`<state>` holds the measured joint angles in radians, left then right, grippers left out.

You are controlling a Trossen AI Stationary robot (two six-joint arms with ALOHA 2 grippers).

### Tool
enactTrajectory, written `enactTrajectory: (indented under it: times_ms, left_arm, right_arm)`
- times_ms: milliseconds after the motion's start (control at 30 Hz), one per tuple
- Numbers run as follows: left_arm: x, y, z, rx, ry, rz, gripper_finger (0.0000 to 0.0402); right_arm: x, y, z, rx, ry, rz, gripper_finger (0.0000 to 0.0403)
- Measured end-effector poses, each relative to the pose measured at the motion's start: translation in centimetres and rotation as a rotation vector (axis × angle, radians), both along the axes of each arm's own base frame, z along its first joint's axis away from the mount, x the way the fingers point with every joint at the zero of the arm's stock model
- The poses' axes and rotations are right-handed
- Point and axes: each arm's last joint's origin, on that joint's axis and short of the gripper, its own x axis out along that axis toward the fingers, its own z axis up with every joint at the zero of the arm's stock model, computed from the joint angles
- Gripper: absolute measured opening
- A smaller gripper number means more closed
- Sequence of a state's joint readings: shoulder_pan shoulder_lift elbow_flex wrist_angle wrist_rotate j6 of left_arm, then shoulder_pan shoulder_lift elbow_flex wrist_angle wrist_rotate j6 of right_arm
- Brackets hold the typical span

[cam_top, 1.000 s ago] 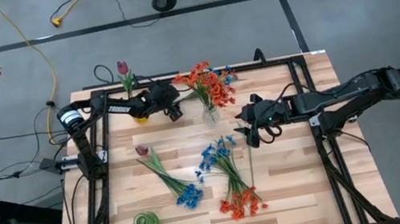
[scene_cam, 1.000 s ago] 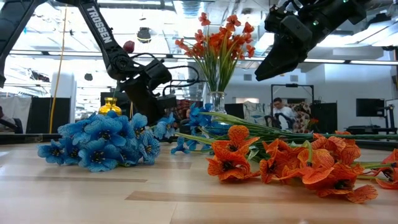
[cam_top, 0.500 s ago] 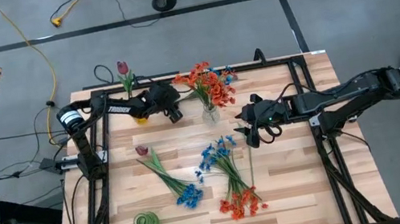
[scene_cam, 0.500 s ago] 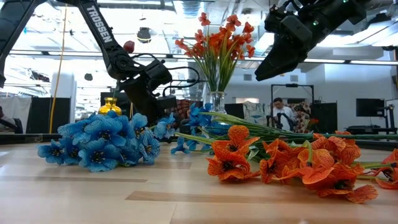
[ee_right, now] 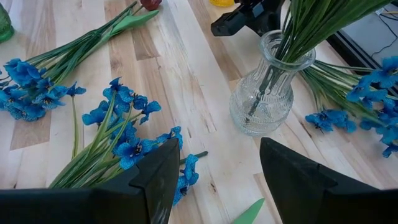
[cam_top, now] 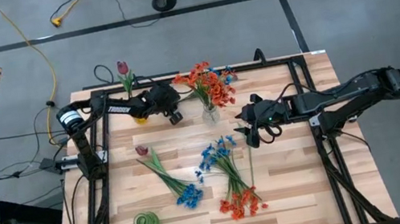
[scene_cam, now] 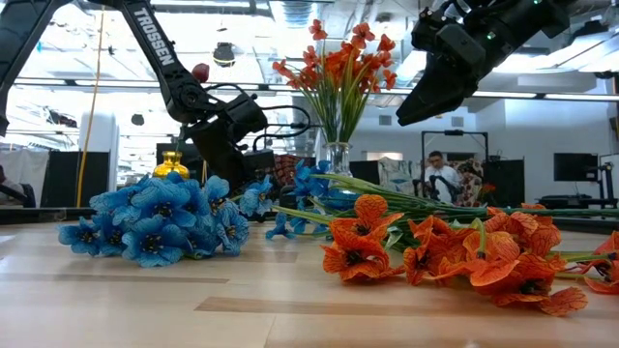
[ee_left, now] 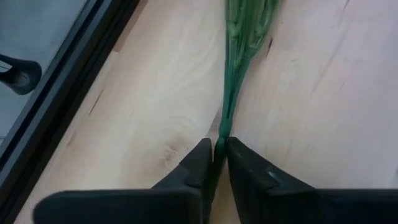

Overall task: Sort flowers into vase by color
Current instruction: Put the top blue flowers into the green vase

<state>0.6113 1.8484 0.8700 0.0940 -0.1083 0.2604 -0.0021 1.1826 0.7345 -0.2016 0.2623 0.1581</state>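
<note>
With orange-red sprigs already in the glass vase (cam_top: pixel 209 114) just beside it, the left gripper (ee_left: pixel 216 163) pinches a green stem (ee_left: pixel 233 93), while the right gripper (ee_right: pixel 214 165), fingers apart, hangs over blue flowers (cam_top: pixel 217 153) yet unsorted.

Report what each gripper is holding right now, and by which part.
The left gripper is shut on a green stem, pinching its lower end just above the table; its blue flowers show beyond the glass vase. The right gripper is open above other blue flowers, holding nothing.
</note>
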Motion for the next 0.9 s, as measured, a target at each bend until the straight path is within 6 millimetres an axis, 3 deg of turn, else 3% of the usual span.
enactTrajectory:
  times_ms: [167,900]
  left_arm:
    - [0.0,0.0,0.0,-0.004,0.001,-0.002,0.0005]
    - [0.5,-1.7,0.0,-0.080,0.000,0.069,0.0000]
  right_arm:
    - [0.0,0.0,0.0,0.000,0.000,0.000,0.0250]
    - [0.0,0.0,0.0,0.000,0.000,0.000,0.0250]
